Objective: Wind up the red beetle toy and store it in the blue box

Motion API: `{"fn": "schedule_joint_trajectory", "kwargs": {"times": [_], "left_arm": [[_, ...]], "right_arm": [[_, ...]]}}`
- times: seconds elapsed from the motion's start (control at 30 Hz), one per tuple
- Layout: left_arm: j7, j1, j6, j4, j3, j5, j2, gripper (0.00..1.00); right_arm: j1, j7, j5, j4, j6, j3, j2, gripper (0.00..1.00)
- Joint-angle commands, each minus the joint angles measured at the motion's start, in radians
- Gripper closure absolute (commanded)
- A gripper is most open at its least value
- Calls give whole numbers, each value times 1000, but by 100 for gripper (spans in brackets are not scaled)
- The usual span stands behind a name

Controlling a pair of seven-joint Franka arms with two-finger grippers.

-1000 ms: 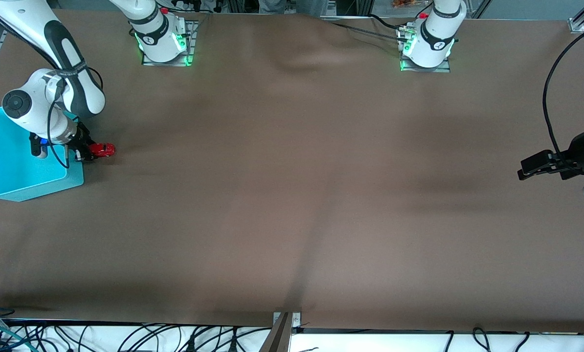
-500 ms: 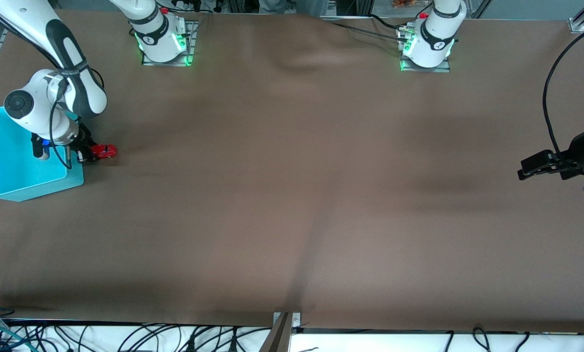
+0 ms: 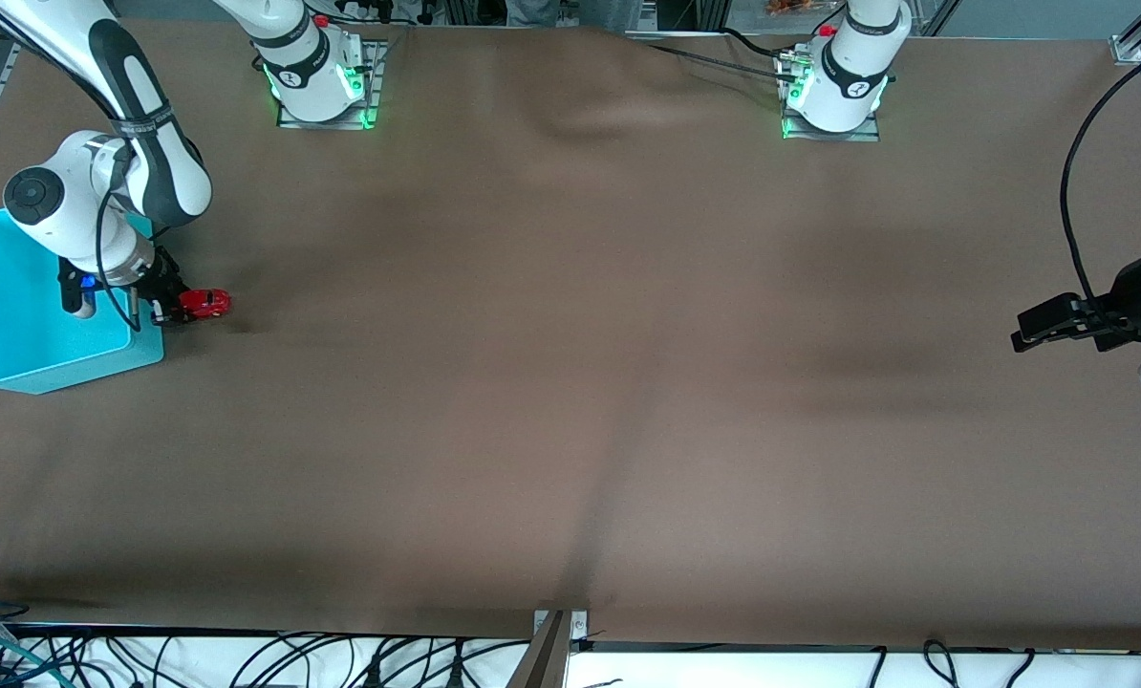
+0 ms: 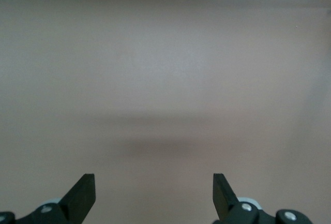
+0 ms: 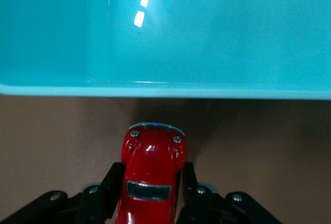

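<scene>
We've got the right gripper [image 5: 150, 195] clamped on the red beetle toy [image 5: 151, 175] just beside the blue box [image 3: 16, 306] — left gripper [image 4: 154, 195] waits, fingers apart, over bare table [image 3: 570, 382].

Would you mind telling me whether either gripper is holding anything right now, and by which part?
The right gripper holds the red beetle toy by its two sides, beside the blue box. The left gripper waits open, holding nothing.
</scene>
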Motion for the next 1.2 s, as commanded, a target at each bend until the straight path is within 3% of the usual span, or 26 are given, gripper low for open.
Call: {"fn": "schedule_joint_trajectory", "kwargs": {"times": [0.0,0.6,1.17], "left_arm": [[15,-7,3,5,5,14,-1,0],[15,-7,3,5,5,14,-1,0],[15,-7,5,5,5,14,-1,0]], "right_arm": [[-4,13,-66,-6,-51,6,-64,100],[-4,-17,-236,54,-284,26,-182,100],[16,-206,-244,136,-468,40,-247,100]]}}
